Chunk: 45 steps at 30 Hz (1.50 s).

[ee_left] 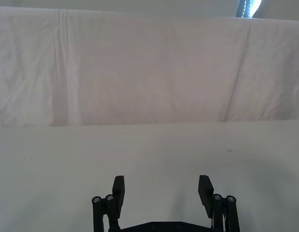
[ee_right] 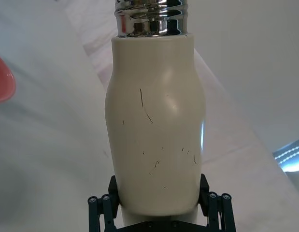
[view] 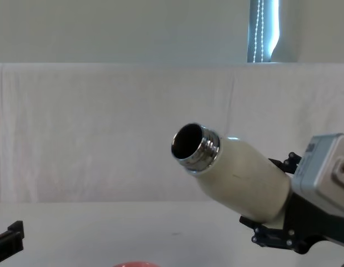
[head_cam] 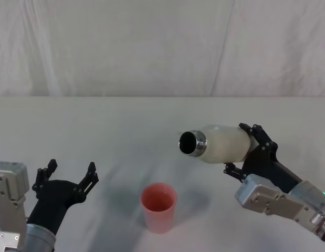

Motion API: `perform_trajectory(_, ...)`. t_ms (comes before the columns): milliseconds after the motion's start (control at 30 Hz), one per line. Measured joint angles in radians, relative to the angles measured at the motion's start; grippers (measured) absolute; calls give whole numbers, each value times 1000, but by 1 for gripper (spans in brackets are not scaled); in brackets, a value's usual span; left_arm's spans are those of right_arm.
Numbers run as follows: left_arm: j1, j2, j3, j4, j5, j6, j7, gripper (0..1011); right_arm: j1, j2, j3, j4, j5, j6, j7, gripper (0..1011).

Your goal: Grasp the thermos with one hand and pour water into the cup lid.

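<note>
Gripping the tilted thermos (head_cam: 225,143), the right end effector (head_cam: 245,152) hovers over a white table (head_cam: 109,121).

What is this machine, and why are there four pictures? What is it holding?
It is a robot with two arms, and each picture comes from a different camera: head, chest and one on each wrist. The right tool grips a cream thermos, tipped over in the air, its shiny open neck aimed toward the robot's left. A pink cup lid stands on the white table, below that neck and off to one side. The left tool waits open, low on the left, holding nothing.
</note>
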Motion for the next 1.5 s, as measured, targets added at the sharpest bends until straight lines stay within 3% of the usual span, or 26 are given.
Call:
perform_trajectory(333, 0, 0, 0, 0, 0, 0, 0, 1001, 59, -8, -36, 61, -24, -30, -3, 962)
perform_trajectory(567, 0, 0, 0, 0, 0, 0, 0, 1001, 90, -8, -68, 90, -77, -26, -21, 962)
perform_trajectory(1067, 0, 0, 0, 0, 0, 0, 0, 1001, 102, 23, -105, 93, -174, 0, -77, 962)
perform_trajectory(1500, 0, 0, 0, 0, 0, 0, 0, 1001, 107, 43, -130, 89, -225, 8, -101, 962)
